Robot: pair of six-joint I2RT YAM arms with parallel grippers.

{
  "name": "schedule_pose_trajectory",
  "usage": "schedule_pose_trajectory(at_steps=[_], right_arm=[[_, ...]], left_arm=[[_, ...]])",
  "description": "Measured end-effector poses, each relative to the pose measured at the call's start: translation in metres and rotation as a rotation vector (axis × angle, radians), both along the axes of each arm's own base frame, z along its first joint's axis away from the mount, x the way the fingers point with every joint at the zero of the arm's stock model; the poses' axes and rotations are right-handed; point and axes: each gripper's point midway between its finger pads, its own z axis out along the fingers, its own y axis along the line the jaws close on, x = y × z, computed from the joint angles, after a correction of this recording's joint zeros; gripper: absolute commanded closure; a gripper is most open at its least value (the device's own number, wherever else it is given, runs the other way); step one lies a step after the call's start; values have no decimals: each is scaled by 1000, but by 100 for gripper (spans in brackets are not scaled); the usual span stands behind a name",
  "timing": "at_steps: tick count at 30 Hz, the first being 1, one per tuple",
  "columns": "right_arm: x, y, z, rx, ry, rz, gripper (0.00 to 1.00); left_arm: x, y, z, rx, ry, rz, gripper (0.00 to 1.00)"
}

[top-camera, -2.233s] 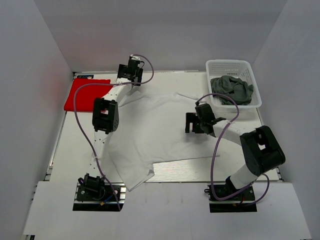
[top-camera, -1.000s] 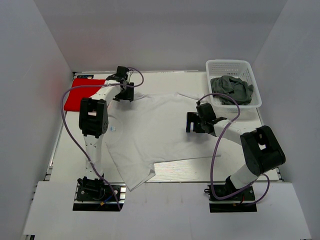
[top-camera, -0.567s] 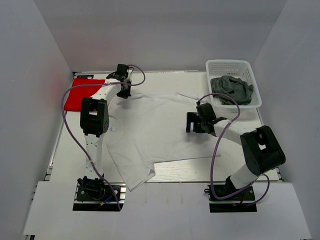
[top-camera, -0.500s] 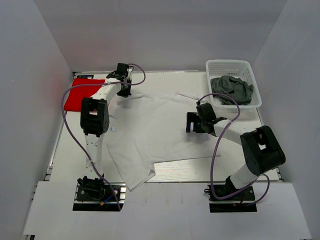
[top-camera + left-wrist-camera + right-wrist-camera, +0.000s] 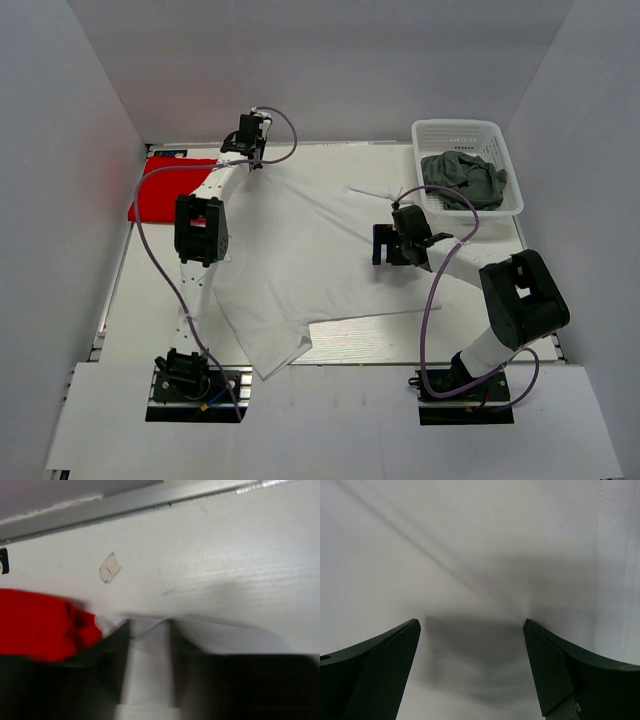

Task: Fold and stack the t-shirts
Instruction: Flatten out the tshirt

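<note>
White t-shirt (image 5: 300, 260): lying spread across the middle of the desk (image 5: 150, 300), one corner reaching toward the near edge; coming to a stretched point at its far left corner, where the left hand (image 5: 253, 160) is pinching it; fingers nearly together with a strip of white cloth showing between them in the left wrist view. Red t-shirt (image 5: 165, 188): lying folded at the far left of the desk, just beside that pinched corner. Right hand (image 5: 377, 246): gaping wide over the right side of the white t-shirt, gripping nothing; throwing a shadow onto the cloth between its fingers; touching the cloth or hanging just above it, cannot tell which. Dark grey t-shirt (image 5: 462, 178): lying crumpled inside the white basket (image 5: 455, 128) at the far right corner, well apart from both hands.
</note>
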Motion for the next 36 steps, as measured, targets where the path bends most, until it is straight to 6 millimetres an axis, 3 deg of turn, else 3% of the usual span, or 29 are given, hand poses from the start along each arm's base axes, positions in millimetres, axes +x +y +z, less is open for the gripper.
schedule_pose_trajectory(at_steps=[1, 4, 9, 11, 15, 18, 20, 22, 25, 27, 31, 36], right_arm=[[0, 0, 0, -1, 0, 1, 10], [0, 0, 1, -3, -3, 5, 10], [-8, -3, 2, 1, -12, 16, 10], [-14, -6, 4, 2, -8, 18, 10], [-16, -6, 24, 25, -50, 19, 10], [-4, 0, 42, 48, -93, 19, 10], [9, 7, 54, 59, -115, 15, 10], [27, 14, 63, 68, -137, 4, 10], [54, 24, 68, 74, -150, -23, 10], [72, 30, 62, 76, -141, -51, 10], [107, 43, 43, 64, -113, -97, 10], [146, 54, 22, 41, -99, -142, 10]], left_arm=[[9, 1, -1, 18, -22, 8, 0], [20, 5, -9, 42, -48, 36, 0], [-1, 7, -13, 15, -17, 69, 0], [-11, 7, -1, -15, -10, 90, 0], [-31, 1, 53, -135, -45, 148, 0], [-68, -1, 86, -247, -49, 199, 0], [-102, -6, 89, -327, -13, 213, 0], [-137, -14, 76, -404, 41, 205, 0], [-184, -25, 33, -493, 162, 229, 0], [-209, -31, -1, -540, 252, 258, 0], [-251, -42, -46, -605, 397, 300, 0], [-260, -46, -46, -654, 385, 319, 0]])
